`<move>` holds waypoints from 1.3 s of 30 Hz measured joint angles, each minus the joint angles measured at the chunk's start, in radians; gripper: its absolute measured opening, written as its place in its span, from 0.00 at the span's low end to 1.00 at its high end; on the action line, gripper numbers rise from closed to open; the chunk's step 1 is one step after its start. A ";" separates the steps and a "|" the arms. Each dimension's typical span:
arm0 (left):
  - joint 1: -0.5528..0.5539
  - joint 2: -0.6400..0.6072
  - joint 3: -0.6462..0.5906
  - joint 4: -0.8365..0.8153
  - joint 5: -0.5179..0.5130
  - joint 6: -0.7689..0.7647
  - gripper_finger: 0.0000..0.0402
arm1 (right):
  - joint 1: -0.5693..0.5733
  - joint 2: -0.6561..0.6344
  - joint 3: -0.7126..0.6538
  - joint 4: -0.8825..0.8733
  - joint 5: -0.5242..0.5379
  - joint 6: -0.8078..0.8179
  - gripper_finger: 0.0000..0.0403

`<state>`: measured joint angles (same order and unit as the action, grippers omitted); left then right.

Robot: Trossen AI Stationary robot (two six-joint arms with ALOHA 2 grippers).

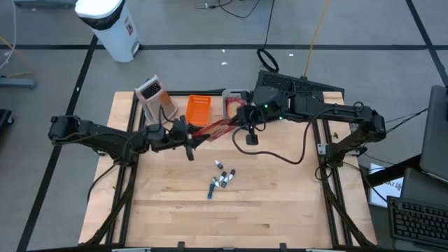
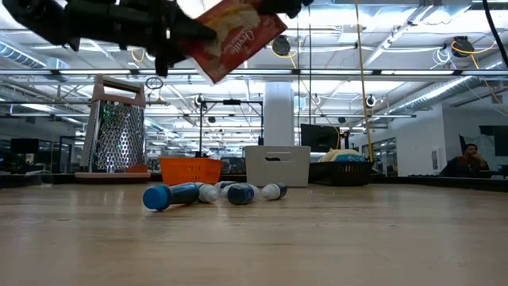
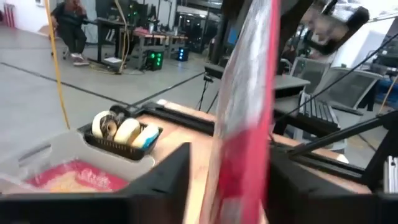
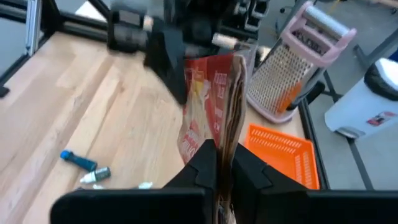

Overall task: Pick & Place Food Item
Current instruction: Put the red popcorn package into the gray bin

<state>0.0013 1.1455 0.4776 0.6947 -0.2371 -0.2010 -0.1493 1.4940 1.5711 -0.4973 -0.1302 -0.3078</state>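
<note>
The red snack bag [image 1: 215, 128] hung above the tabletop's far half: thin, floppy, light, likely slick. Your right gripper [image 4: 224, 163] was pinched shut on its edge; your left gripper [image 3: 230, 186] stood part-open around the other end. Hold the sealed edges, not the crushable middle.

Even bright overhead light, ceiling strip lamps [image 2: 413, 36] glaring above the wooden table [image 2: 317, 238], soft faint shadows on it, red food packet [image 3: 249, 124] motion-blurred in left wrist view, background room soft.
</note>
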 joint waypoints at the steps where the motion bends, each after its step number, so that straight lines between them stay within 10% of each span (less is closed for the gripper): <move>1: 0.000 -0.016 0.016 -0.029 0.000 0.010 0.47 | 0.000 0.000 0.000 -0.012 0.003 0.001 0.02; 16: 0.000 -0.208 0.072 -0.338 -0.049 0.123 0.88 | -0.115 0.016 0.000 -0.137 0.365 -0.219 0.02; 25: 0.007 -0.138 0.072 -0.368 -0.139 0.094 0.89 | -0.307 0.105 0.000 -0.270 0.239 -0.313 0.02; 39: 0.051 -0.052 0.072 -0.362 -0.141 0.037 0.89 | -0.247 0.138 0.000 -0.362 0.175 -0.326 0.02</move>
<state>0.0521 1.0931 0.5491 0.3324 -0.3782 -0.1638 -0.3962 1.6318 1.5715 -0.8597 0.0445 -0.6342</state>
